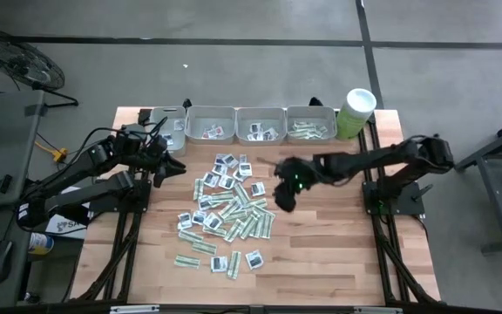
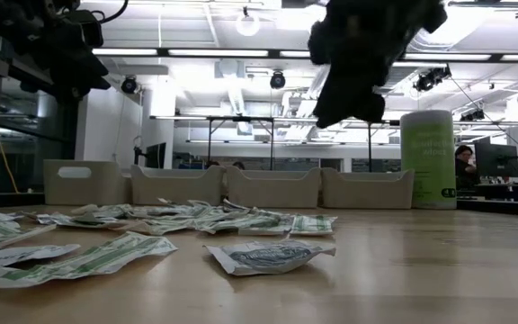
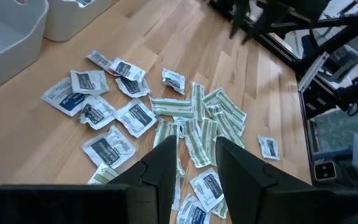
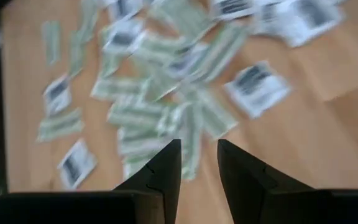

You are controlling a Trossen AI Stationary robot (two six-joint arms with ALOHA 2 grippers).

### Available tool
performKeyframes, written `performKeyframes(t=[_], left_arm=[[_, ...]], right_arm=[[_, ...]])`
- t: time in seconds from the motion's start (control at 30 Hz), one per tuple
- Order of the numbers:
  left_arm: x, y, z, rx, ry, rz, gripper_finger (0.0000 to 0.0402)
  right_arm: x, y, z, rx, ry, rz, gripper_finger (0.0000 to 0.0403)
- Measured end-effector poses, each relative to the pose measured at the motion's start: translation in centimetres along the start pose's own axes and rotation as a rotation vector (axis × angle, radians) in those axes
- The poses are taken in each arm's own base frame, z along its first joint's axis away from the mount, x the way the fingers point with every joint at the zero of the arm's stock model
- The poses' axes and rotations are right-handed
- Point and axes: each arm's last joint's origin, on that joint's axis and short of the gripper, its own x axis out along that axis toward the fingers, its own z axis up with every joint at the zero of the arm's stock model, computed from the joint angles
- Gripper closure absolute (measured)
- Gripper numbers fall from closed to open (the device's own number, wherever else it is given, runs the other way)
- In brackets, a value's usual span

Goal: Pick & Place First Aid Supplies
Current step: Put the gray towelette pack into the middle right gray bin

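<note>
The first aid supplies (image 1: 225, 209) lie scattered flat on the wooden table's middle: narrow green-white strips and squarish white sachets with dark marks. They also show in the left wrist view (image 3: 166, 118), the right wrist view (image 4: 166, 93) and the low view (image 2: 151, 225). My right gripper (image 1: 283, 199) hangs above the pile's right edge, open (image 4: 199, 146), with nothing between its fingers. My left gripper (image 1: 174, 166) stays raised at the pile's far left, open (image 3: 196, 146) and empty.
Several grey trays (image 1: 210, 124) stand in a row along the far edge, some with sachets inside. A pale green tub with a white lid (image 1: 356, 112) stands at their right end. Bare wood (image 1: 338, 244) lies to the right of and nearer than the pile.
</note>
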Motion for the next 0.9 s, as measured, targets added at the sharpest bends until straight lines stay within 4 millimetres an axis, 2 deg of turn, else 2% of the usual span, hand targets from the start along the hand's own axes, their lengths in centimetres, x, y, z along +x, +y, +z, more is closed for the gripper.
performKeyframes(t=[0.23, 0.4, 0.73, 0.9], left_arm=[[0.0, 0.0, 0.0, 0.005, 0.000, -0.003, 0.0289], [0.0, -0.1, 0.0, 0.005, 0.006, -0.023, 0.0289], [0.0, 0.0, -0.1, -0.001, 0.017, -0.022, 0.0289], [0.0, 0.0, -0.3, -0.013, 0.036, -0.017, 0.0289]], right_arm=[[0.4, 4.8, -2.5, -0.207, -0.009, 0.106, 0.0302], [1.8, 7.0, -3.7, -0.270, -0.018, 0.141, 0.0284], [6.0, 11.6, -2.7, -0.544, 0.101, 0.134, 0.0225], [7.8, 13.5, -2.8, -0.719, 0.183, 0.122, 0.0217]])
